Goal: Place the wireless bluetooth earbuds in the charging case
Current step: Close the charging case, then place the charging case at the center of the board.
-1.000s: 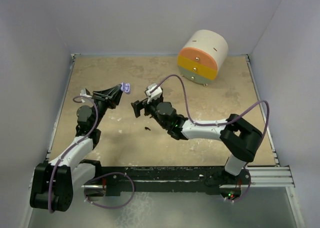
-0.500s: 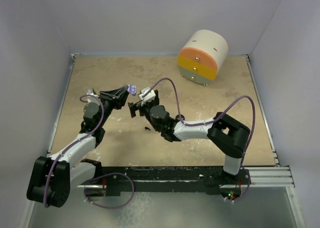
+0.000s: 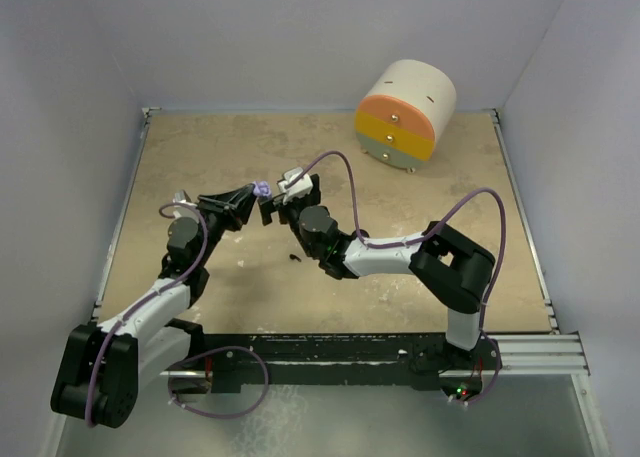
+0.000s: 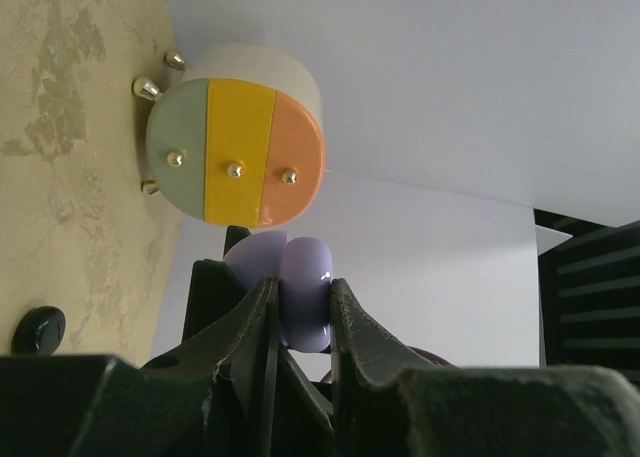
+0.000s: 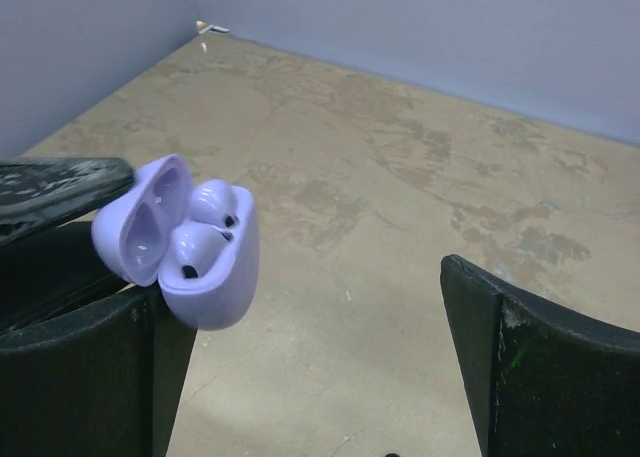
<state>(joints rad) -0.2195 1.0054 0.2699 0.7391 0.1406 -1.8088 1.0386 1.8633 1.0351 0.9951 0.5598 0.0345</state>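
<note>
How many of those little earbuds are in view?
2: one lavender earbud and a second lavender earbud beside it, both in the open charging case the left gripper holds. A small black piece on the table may be another; too small to tell.

Overhead wide, wrist views close — sharing case (image 4: 305, 292)

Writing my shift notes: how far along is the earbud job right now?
Done: two lavender earbuds sit in the charging case. In hand: the left end effector grips the case, lid open; the right end effector is open beside it. Left: a small black piece on the table, possibly another earbud.
</note>
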